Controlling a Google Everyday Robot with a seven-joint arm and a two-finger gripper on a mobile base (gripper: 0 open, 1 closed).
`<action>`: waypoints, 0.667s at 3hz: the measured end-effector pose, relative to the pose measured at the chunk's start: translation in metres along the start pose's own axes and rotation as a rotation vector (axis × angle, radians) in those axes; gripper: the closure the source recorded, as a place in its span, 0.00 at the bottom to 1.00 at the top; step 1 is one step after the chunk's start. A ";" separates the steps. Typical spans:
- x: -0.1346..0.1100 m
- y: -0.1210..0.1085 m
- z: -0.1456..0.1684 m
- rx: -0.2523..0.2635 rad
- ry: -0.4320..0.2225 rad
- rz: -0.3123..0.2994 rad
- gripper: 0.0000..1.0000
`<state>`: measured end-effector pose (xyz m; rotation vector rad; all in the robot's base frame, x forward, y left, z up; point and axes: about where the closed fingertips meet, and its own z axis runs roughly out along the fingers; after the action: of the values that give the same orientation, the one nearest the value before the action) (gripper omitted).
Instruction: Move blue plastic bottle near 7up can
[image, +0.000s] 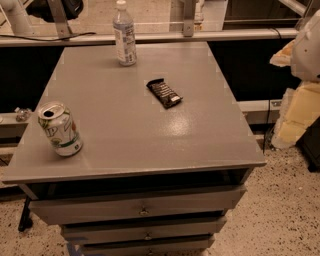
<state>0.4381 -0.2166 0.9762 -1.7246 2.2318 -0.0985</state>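
Blue plastic bottle stood upright at the far edge of the grey tabletop. 7up can stood near the front-left corner, well apart from the bottle. Black snack bar lay flat mid-tabletop. Hand was in frame at the right edge; it was open and empty.

We see the blue plastic bottle upright at the table's far edge, the 7up can standing front-left; the gripper is in view at the right edge, open.

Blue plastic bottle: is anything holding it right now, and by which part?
Nothing holds it. The blue plastic bottle stands alone near the far edge of the table, and the gripper is open, well away from it.
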 end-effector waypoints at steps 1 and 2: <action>-0.001 -0.001 0.000 0.003 -0.002 0.000 0.00; -0.015 -0.026 0.020 0.026 -0.056 0.006 0.00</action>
<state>0.4712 -0.2068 0.9670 -1.6861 2.1857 -0.0772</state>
